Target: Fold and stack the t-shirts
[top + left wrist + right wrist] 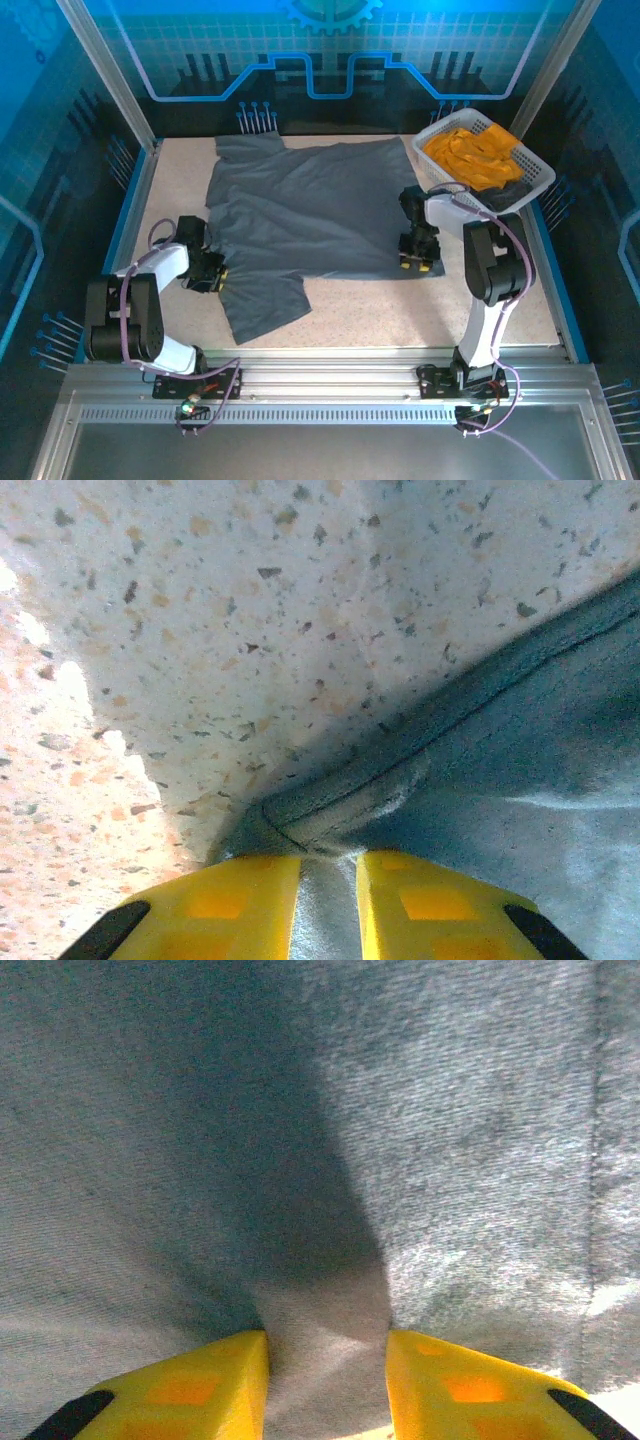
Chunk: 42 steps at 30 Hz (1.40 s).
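Note:
The slate grey t-shirt [310,210] lies spread flat across the middle of the table. My left gripper [213,274] sits low at the shirt's left edge, where the sleeve meets the body. In the left wrist view its yellow fingers [245,905] are part open over a seamed fold of the grey cloth [520,740], gripper [328,870]. My right gripper [420,262] rests on the shirt's lower right corner. The grey cloth [450,1140] lies loose beneath its opening jaws, gripper [327,1350]. Orange-yellow t-shirts [470,150] lie bunched in the basket.
The white lattice basket [540,178] stands at the back right corner, close behind the right arm. Bare speckled tabletop [400,305] runs along the front of the shirt. Blue rails edge the table on both sides.

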Motion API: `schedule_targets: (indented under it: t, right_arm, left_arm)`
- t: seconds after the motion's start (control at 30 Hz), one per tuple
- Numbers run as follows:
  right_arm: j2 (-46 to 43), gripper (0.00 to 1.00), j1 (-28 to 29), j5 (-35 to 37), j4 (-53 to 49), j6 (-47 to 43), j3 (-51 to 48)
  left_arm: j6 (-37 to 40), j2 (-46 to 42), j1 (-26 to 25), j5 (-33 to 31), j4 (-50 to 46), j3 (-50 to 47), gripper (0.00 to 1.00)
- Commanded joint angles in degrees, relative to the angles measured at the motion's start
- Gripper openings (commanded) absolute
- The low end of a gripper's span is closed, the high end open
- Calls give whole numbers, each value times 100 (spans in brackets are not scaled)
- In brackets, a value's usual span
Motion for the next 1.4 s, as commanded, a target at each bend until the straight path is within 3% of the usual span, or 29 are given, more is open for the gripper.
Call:
schedule_targets:
  t: [0.0,0.17,0.33,0.4,0.73,0.9,1.0,1.2,1.37]
  right_arm:
    - [-150,37,76,-117,93,229,-129]
    - [-394,39,193,-214,80,204,-34]
    - [-943,45,196,-221,-1,58,88]
    - [-1192,46,196,-214,-103,-26,122]
    - [-2525,51,-104,-714,-75,126,-1040]
    - [-2844,52,-415,-863,125,117,-1581]
    - [-2917,52,-542,-896,197,50,-1722]
    - [-2954,52,-651,-945,223,-69,-1803]
    - [-2971,52,-648,-991,236,-72,-1834]
  left_arm:
    - [232,-89,72,-339,-593,4,24]
    - [540,-491,125,-596,-970,199,28]
    - [751,-1213,52,-635,-1516,248,44]
    - [665,-1586,-67,-561,-1752,107,45]
    - [-833,-3075,-2186,-142,-2887,-1005,46]
    - [-1307,-3722,-2546,-18,-2925,-1526,48]
    - [-1505,-3606,-2609,215,-2356,-1772,48]
    - [-1526,-2790,-2748,92,-1575,-1767,48]
    - [-1587,-2493,-2800,-31,-1214,-1691,43]
